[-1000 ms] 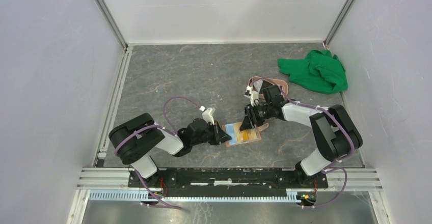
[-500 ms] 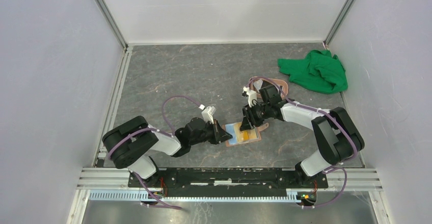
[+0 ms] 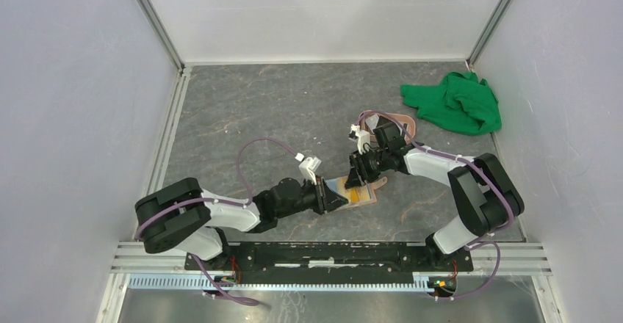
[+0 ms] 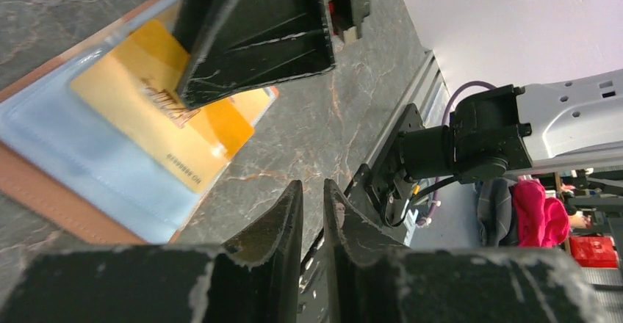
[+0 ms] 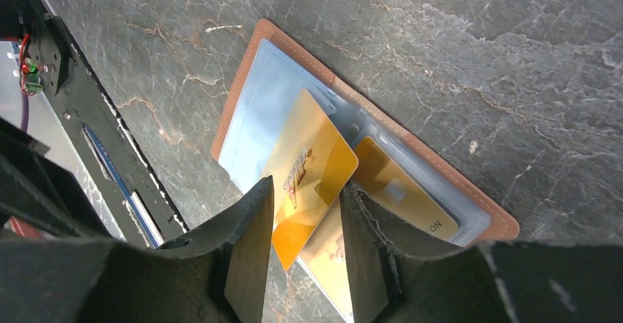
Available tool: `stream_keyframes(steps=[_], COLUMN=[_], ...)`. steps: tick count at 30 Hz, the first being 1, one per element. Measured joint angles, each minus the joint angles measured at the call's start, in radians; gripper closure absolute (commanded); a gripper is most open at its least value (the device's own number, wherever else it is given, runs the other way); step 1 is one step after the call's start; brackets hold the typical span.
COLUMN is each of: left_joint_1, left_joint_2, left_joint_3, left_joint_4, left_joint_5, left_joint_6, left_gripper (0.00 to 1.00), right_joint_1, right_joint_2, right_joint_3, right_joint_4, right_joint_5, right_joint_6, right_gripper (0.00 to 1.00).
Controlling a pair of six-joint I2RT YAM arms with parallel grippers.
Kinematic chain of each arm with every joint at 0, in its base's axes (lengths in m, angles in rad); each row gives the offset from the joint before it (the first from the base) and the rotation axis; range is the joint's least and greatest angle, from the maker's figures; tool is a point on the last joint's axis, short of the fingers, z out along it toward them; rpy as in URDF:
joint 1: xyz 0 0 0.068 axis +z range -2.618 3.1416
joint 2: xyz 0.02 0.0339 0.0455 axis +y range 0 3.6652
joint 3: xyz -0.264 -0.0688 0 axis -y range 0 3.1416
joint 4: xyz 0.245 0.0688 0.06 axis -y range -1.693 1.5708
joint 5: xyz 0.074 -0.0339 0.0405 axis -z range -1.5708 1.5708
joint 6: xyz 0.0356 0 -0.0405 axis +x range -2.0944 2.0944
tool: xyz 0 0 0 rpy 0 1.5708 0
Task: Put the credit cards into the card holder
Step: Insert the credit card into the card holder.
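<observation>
The tan card holder (image 3: 365,195) lies open on the table, its light blue lining (image 5: 253,117) facing up. My right gripper (image 5: 307,183) is part open around an orange credit card (image 5: 316,158), which is tilted over the lining. Another orange card (image 5: 400,194) sits in a pocket of the holder. In the left wrist view the tilted card (image 4: 139,110) pokes out below the right gripper's fingers (image 4: 257,29). My left gripper (image 4: 312,185) hangs low by the holder's near-left edge (image 4: 44,191), jaws a narrow slit apart with nothing between them.
A pink oval tray (image 3: 402,123) lies behind the right wrist, and a crumpled green cloth (image 3: 455,103) sits at the back right. White walls close in the table on three sides. The black base rail (image 3: 323,253) runs along the near edge.
My left arm has stretched to the right, bringing its gripper over the holder's left edge, and its jaws have parted slightly. The right gripper has barely moved.
</observation>
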Motion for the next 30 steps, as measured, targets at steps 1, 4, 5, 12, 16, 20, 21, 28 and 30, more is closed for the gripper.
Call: stream_keyframes(steps=[1,4,5,12,16,20,21,28,30], left_joint_1=[-0.019,-0.076,-0.098,-0.173,-0.181,-0.182,-0.182,-0.187,-0.189], left_joint_2=[0.003,0.031,0.048,0.154,0.186,0.224,0.234,0.288,0.3], left_joint_3=[0.01,0.059,0.085,0.259,0.313,0.368,0.381,0.437,0.45], left_joint_4=[-0.006,-0.036,-0.057,-0.243,-0.332,-0.415,-0.431,-0.494,-0.502], left_joint_5=[-0.025,-0.107,-0.142,-0.309,-0.378,-0.439,-0.449,-0.496,-0.502], left_joint_6=[0.0,0.0,0.0,0.0,0.0,0.0,0.0,-0.001,-0.001], left_gripper=[0.76,0.74,0.73,0.72,0.73,0.74,0.74,0.74,0.74], right_joint_1=[0.0,0.0,0.0,0.0,0.0,0.0,0.0,0.0,0.0], right_joint_2=[0.001,0.005,0.006,0.008,0.008,0.008,0.008,0.008,0.008], right_joint_3=[0.0,0.0,0.0,0.0,0.0,0.0,0.0,0.0,0.0], right_joint_4=[0.002,0.004,0.004,0.008,0.009,0.009,0.009,0.009,0.009], right_joint_5=[-0.003,-0.011,-0.012,-0.014,-0.014,-0.014,-0.014,-0.014,-0.014], right_joint_6=[0.004,0.012,0.014,0.021,0.021,0.021,0.021,0.021,0.021], right_gripper=[0.56,0.56,0.56,0.56,0.56,0.56,0.56,0.56,0.56])
